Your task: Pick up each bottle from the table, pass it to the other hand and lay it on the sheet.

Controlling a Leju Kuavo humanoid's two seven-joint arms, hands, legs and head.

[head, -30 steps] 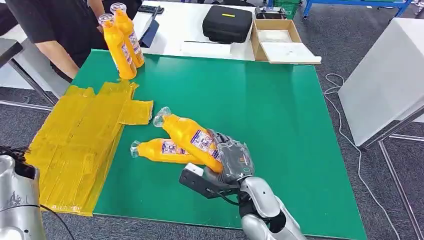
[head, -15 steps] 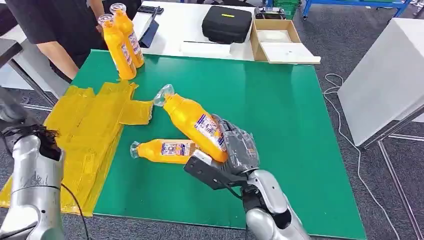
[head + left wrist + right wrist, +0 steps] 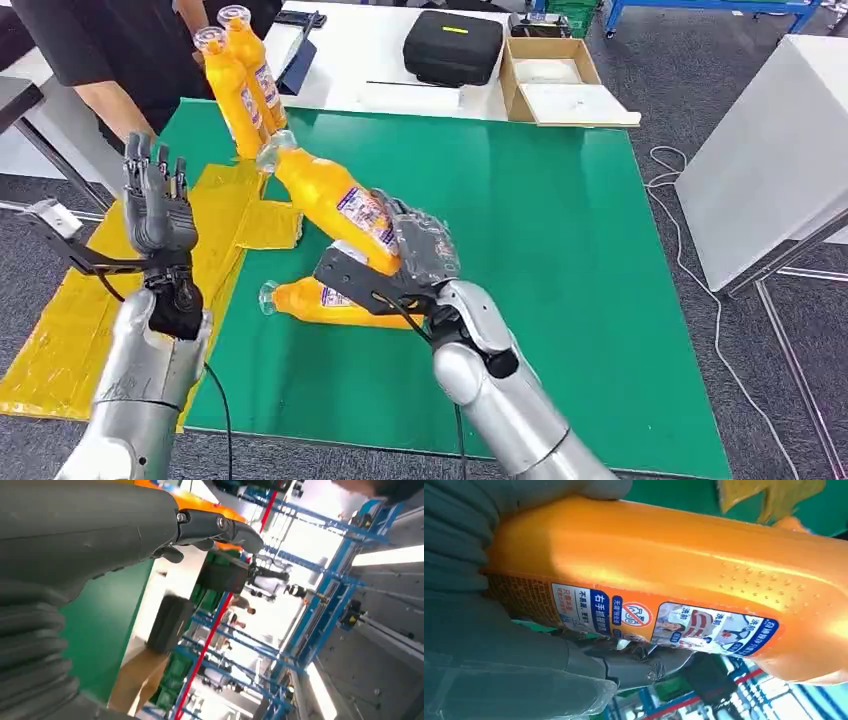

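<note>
Bottles number four, all orange with clear caps: one held bottle (image 3: 335,198) is up off the green counter (image 3: 560,250), tilted with its cap toward the far left corner, the right hand (image 3: 415,255) gripping its lower body with fingers (image 3: 624,665) wrapped round the label. A second bottle (image 3: 320,300) lies on its side on the counter just under that hand, near the left edge. Two upright bottles (image 3: 240,80) stand side by side at the far left corner. The left hand (image 3: 155,205) is raised over the yellow sheet (image 3: 90,300) with fingers spread and nothing in them. The sheet lies along the counter's left edge. Beyond the far edge, a white table carries a black case (image 3: 453,45) and an open cardboard box (image 3: 560,80) holding a white tray. A person (image 3: 110,50) stands by the far left corner. Grey carpet surrounds the counter.
</note>
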